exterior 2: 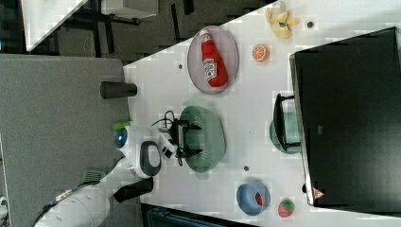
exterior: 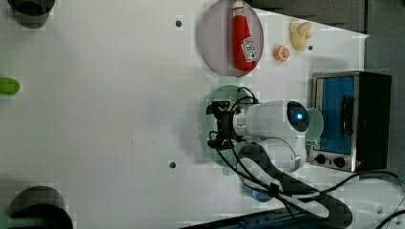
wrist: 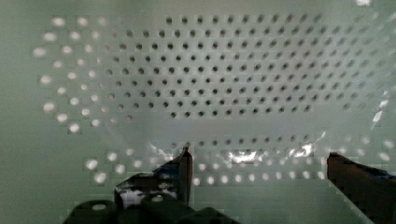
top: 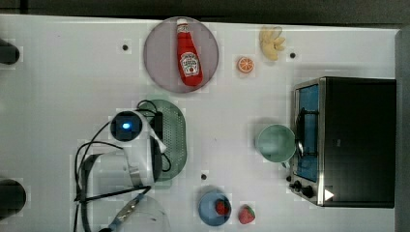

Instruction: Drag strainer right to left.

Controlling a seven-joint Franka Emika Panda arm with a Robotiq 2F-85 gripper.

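The strainer [top: 176, 137] is a pale mint-green oval colander lying on the white table, left of the table's middle in the top view; it also appears as the strainer [exterior 2: 210, 137] in the right view. My gripper [exterior 2: 193, 140] reaches into the strainer's bowl, open, with nothing between its fingers. The wrist view has the strainer's patch of small holes [wrist: 224, 79] close under the camera. One dark fingertip [wrist: 182, 165] and the other [wrist: 355, 170] stand wide apart down inside the bowl. Whether the tips touch the plastic, I cannot tell. The left view has the gripper [exterior: 217, 125] reaching into the strainer [exterior: 224, 95].
A grey plate [top: 157, 53] holding a ketchup bottle [top: 188, 53] lies beyond the strainer. An orange slice [top: 245, 64], bananas [top: 271, 42], a round mint cup [top: 275, 142], a toaster oven [top: 348, 140], a blue bowl [top: 208, 210] and a strawberry [top: 246, 214] occupy the top view's right half.
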